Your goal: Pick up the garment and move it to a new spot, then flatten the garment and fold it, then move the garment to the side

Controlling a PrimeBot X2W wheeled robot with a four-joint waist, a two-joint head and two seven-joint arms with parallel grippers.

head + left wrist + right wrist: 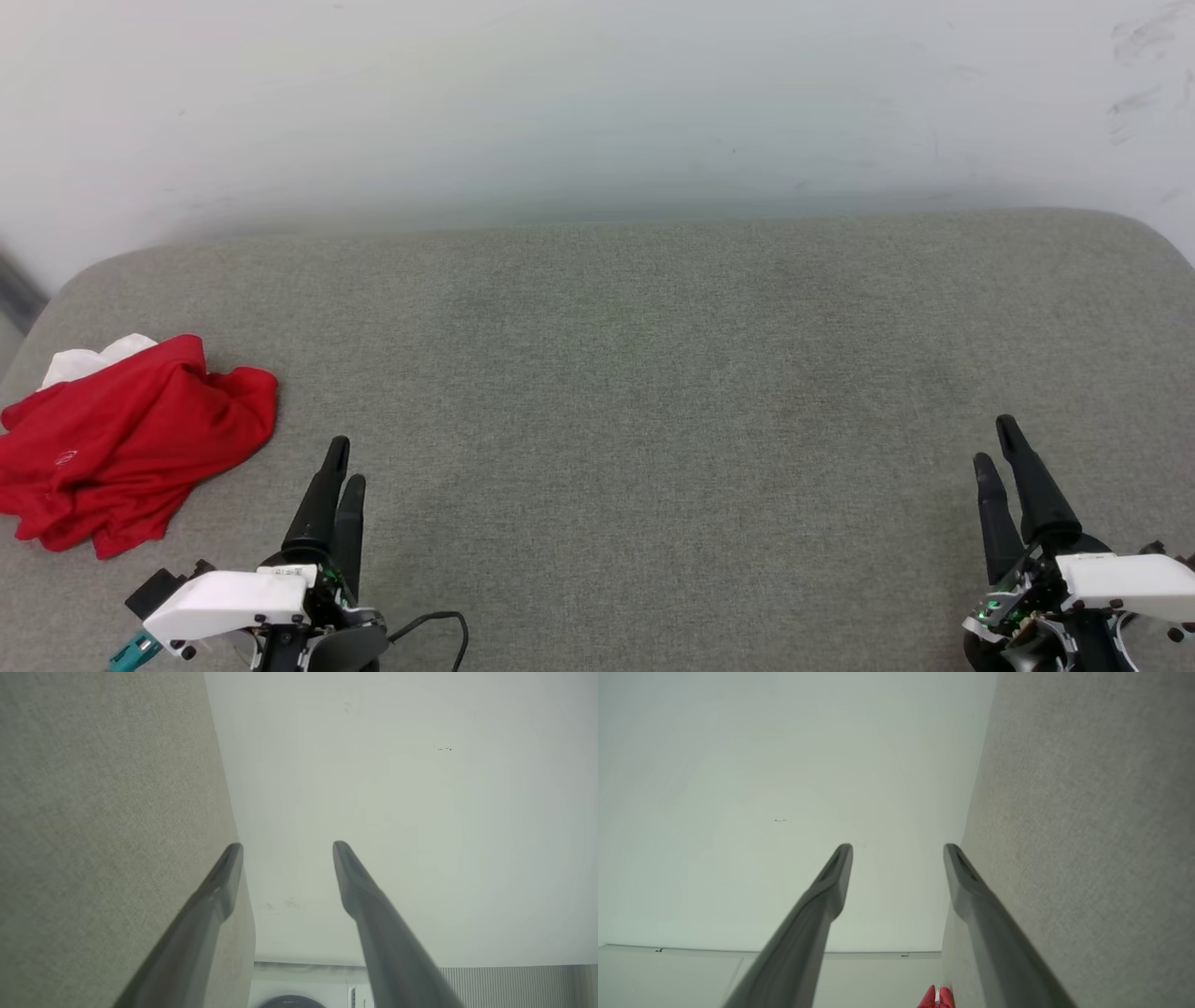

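Note:
The garment (121, 446), a bright red shirt with a bit of white sleeve at its far edge, lies crumpled at the left end of the grey upholstered surface (653, 373). A sliver of its red and white cloth, the garment (936, 997), peeks in at the bottom of the right wrist view. My left gripper (342, 462) hovers near the front left, just right of the shirt, open and empty, as the left gripper (287, 851) confirms with spread fingers. My right gripper (995, 442) is at the front right, far from the shirt, and the right gripper (899, 851) is open with nothing between its fingers.
A pale wall (597, 103) rises behind the cushion's far edge. The cushion's rounded corners fall away at far left and far right. A black cable (439, 625) trails by my left wrist. A white appliance with a round door (299, 994) shows beyond the cushion.

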